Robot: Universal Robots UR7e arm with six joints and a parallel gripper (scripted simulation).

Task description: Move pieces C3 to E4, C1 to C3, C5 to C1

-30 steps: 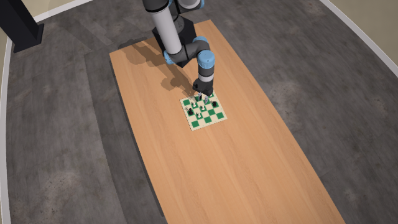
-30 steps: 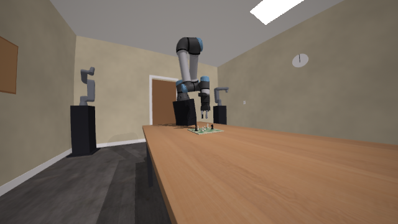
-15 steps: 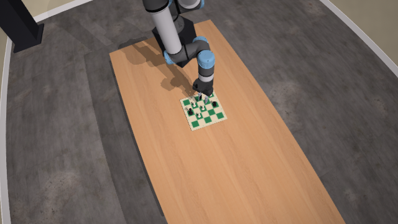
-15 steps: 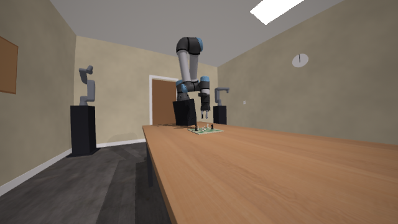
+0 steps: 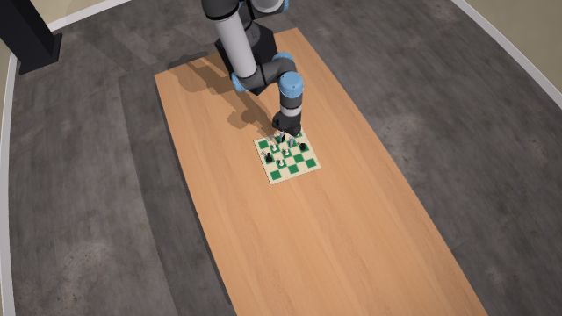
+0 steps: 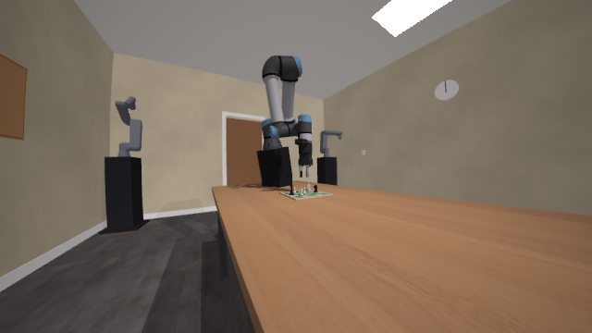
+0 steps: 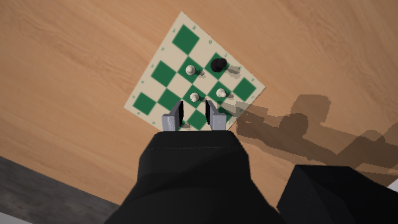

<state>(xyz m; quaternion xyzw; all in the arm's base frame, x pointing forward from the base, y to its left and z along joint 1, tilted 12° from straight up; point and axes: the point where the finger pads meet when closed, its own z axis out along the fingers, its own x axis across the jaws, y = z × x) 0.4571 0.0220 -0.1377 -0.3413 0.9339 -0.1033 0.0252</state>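
A long rectangular light-brown wooden table [image 5: 325, 228] [image 6: 370, 254] [image 7: 75, 75] is the surface. At its far end, a grey-and-black jointed arm with blue caps [image 5: 234, 44] [image 6: 274, 97] rises from a black angular pedestal [image 5: 263, 46] [image 6: 275, 166], bending down over a square green-and-cream chessboard [image 5: 305, 168] [image 6: 296, 197] [image 7: 185, 39]. Its black gripper [image 5: 287, 140] [image 6: 304, 176] [image 7: 194, 108] hangs above the board, pointing down. The grey fingers are partly apart, facing each other, and grip nothing.

Two dark pieces stand at the middles of opposite edges: a black chess piece at the left in the top view [image 5: 269, 157] [image 6: 291, 191] [image 7: 218, 64] and a black chess piece at the right [image 5: 303, 147] [image 6: 315, 189]. These occupy C1 and C5, though the edge marks are too small to tell which is which.

Smaller are the white chess pieces. The white centre piece [image 5: 286, 152] [image 6: 304, 190] [image 7: 194, 97] is upright on C3. Two more, a white piece nearer the arm [image 5: 274, 147] [image 6: 294, 190] [image 7: 221, 93] and a white piece farther from it [image 5: 281, 162] [image 6: 302, 191] [image 7: 190, 70], stand diagonally beside the centre square. Another white piece [image 6: 309, 187] shows in the exterior view; its square is unclear.

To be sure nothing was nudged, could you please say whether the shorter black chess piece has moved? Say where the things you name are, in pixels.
No, it sits on the same part of the chessboard [image 5: 302, 166] [image 6: 319, 194] [image 7: 174, 56].
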